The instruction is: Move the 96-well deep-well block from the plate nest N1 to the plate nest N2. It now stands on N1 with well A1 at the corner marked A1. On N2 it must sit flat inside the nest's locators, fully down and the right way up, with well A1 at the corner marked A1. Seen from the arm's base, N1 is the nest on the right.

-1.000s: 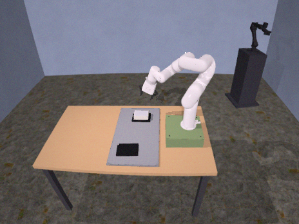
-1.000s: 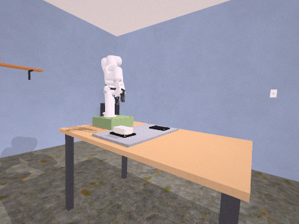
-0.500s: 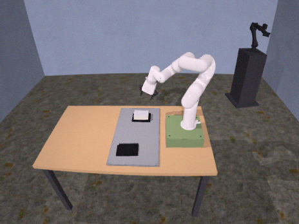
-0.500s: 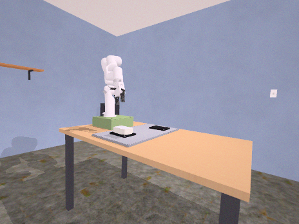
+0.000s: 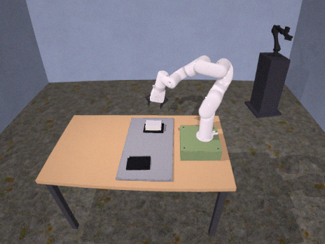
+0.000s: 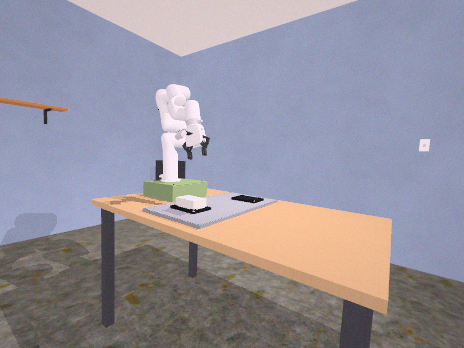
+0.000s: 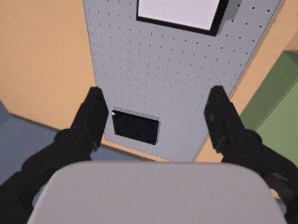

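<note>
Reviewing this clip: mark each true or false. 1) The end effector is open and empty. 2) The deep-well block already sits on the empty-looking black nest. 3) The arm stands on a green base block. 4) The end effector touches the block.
1) True: the end effector is open, nothing between its fingers.
2) False: the deep-well block sits on the nest at the far end of the grey plate; the other black nest is bare.
3) True: a green base block.
4) False: it hangs in the air, apart from the block.
</note>
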